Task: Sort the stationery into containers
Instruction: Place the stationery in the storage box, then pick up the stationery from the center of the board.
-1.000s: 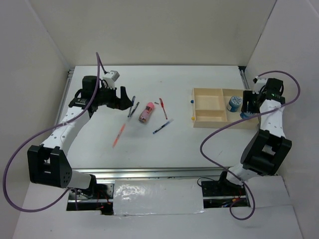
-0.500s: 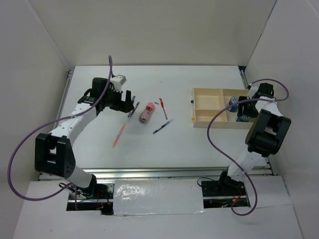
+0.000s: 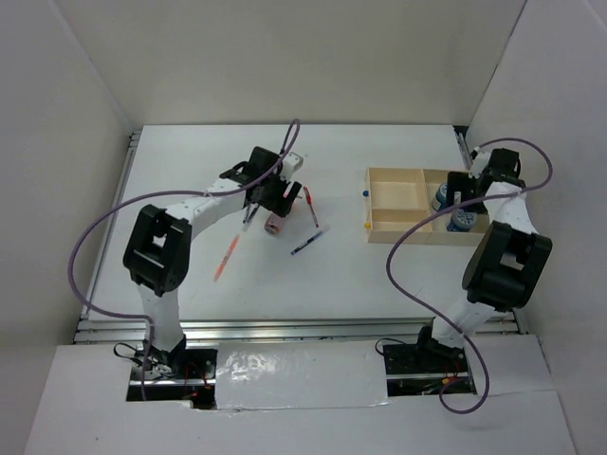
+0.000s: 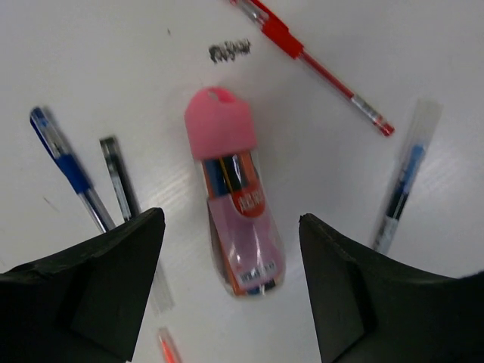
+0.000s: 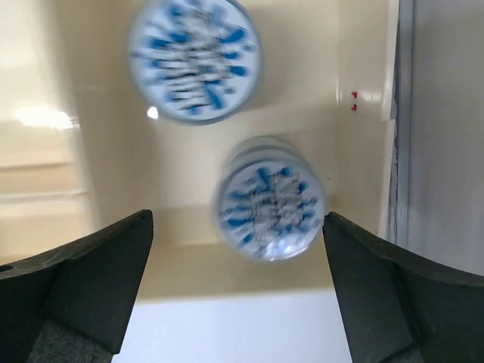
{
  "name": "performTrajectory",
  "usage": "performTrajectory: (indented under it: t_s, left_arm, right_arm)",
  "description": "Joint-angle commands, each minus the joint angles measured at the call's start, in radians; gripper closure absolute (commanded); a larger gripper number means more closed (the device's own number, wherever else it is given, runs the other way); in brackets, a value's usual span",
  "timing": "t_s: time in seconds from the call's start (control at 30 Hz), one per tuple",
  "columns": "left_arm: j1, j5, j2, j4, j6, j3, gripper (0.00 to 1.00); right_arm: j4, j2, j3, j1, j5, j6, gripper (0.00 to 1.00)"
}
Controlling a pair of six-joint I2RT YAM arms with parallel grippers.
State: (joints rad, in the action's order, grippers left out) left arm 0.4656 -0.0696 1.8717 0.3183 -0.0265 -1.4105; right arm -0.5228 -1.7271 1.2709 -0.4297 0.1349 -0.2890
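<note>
On the white desk, the orange pen lies alone at the left, where it lay a second ago. The left arm has swung in from the desk's left side. Its left hand now hangs over the pink cylinder, which rests on its side on the desk between the two wide-spread fingers, with a clear gap on each side and nothing gripped. A second ago that hand stood left of the pens. Just left of the cylinder, a blue pen and a black pen run partly under the left finger. To its right lie the red pen and, nearer, a clear-barrelled blue pen, neither moved.

At the right, the wooden tray keeps its place, and both blue-and-white rolls stand in its right-hand compartment. One roll is farther in. The other roll sits between the fingers of the right hand, close to the compartment's right wall. That hand is spread wide and holds nothing. A second ago it covered much of this second roll, which now stands free.
</note>
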Motion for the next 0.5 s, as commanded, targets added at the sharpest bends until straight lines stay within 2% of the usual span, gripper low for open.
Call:
performTrajectory:
  t_s: [0.0, 0.07, 0.23, 0.33, 0.47]
  left_arm:
    - [0.008, 0.065, 0.081, 0.037, -0.015, -0.131, 0.17]
    - [0.025, 0.132, 0.148, 0.073, -0.018, -0.203, 0.19]
    - [0.048, 0.182, 0.219, 0.103, -0.009, -0.229, 0.28]
    - [0.048, 0.163, 0.266, 0.143, 0.007, -0.275, 0.33]
    - [0.041, 0.122, 0.319, 0.191, 0.055, -0.311, 0.42]
  right_arm:
    - [-0.072, 0.173, 0.068, 0.046, 0.058, 0.036, 0.0]
    - [-0.115, 0.231, 0.074, 0.075, 0.086, 0.048, 0.0]
    - [-0.164, 0.363, 0.071, 0.135, 0.207, 0.1, 0.0]
    - [-0.18, 0.428, 0.05, 0.189, 0.262, 0.11, 0.01]
    - [-0.125, 0.535, -0.03, 0.284, 0.243, 0.025, 0.01]
